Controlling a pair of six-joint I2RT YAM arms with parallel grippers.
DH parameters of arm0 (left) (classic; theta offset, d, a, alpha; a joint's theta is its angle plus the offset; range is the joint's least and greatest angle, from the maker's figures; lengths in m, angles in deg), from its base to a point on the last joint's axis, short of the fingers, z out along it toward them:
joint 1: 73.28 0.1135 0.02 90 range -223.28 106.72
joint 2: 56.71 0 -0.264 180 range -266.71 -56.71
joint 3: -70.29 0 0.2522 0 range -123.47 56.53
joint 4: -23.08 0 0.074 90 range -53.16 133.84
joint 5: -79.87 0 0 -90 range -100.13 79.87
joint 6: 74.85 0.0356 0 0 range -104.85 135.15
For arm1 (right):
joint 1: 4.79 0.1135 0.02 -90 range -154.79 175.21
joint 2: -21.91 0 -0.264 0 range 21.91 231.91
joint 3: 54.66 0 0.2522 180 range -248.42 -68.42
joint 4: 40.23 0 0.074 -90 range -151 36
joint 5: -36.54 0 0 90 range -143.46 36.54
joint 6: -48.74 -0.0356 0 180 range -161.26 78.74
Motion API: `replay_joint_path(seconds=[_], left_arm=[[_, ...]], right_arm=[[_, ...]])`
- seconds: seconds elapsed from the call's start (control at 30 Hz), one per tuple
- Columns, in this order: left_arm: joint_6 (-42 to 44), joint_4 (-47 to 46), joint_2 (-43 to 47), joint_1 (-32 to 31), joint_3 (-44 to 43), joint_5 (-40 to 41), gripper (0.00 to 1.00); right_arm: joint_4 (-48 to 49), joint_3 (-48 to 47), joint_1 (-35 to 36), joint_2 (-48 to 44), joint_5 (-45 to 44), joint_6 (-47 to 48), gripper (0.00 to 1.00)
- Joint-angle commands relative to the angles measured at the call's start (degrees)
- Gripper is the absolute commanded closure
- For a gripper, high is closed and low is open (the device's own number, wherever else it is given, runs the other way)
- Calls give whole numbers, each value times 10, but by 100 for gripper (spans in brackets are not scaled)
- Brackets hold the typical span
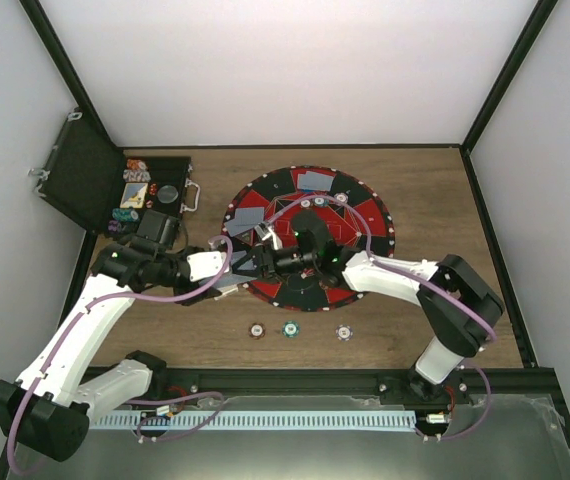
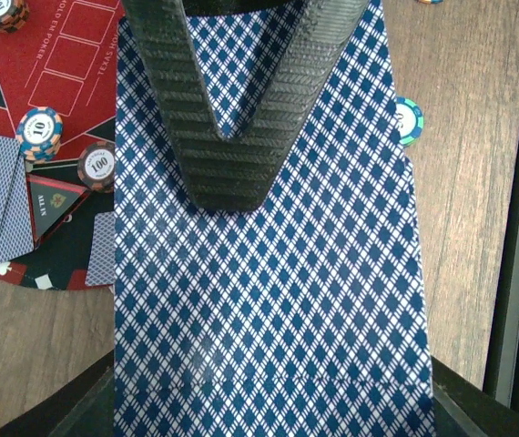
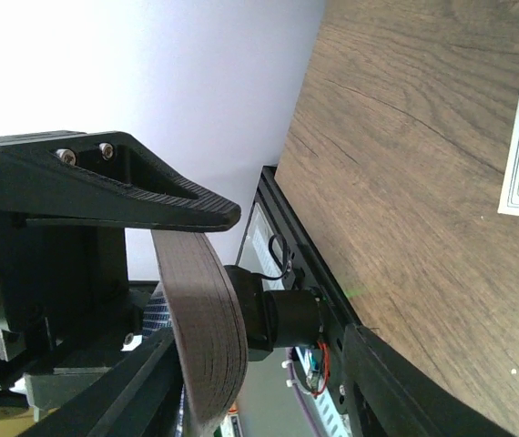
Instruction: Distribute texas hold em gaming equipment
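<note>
Light fell evenly and brightly from above in top view; white walls point(image 1: 295, 70) nearly overexposed, shadows soft and short. Left wrist view was sharp on card point(image 2: 269, 300). Right wrist view was backlit: backdrop blown out, foreground dark, table point(image 3: 405, 182) grain crisp

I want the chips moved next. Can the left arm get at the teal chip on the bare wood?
Probably not yet: nothing covers the teal chip, close beside it, but the left gripper is shut on the cards.

Top view looks down over the whole table point(image 1: 435, 190); wrist views sit close, the left sharing its round mat point(image 1: 370, 215).
</note>
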Motion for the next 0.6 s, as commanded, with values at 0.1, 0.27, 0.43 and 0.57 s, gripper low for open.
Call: replay_joint_path(seconds=[0.1,0.27,0.43,0.57], left_arm=[[9,-19,5,-2,-14,-19,94],[10,-25,5,-2,-5,-9,94],[15,-29,4,-2,3,1,94],[15,-32,2,-2,6,6,94]], right_arm=[[-8,8,-5,-31,-3,-12,67],[6,11,-5,-54,1,-24,84],[-30,17,-16,-79,-4,-7,93],[-47,42,-39,-110,-1,-1,98]])
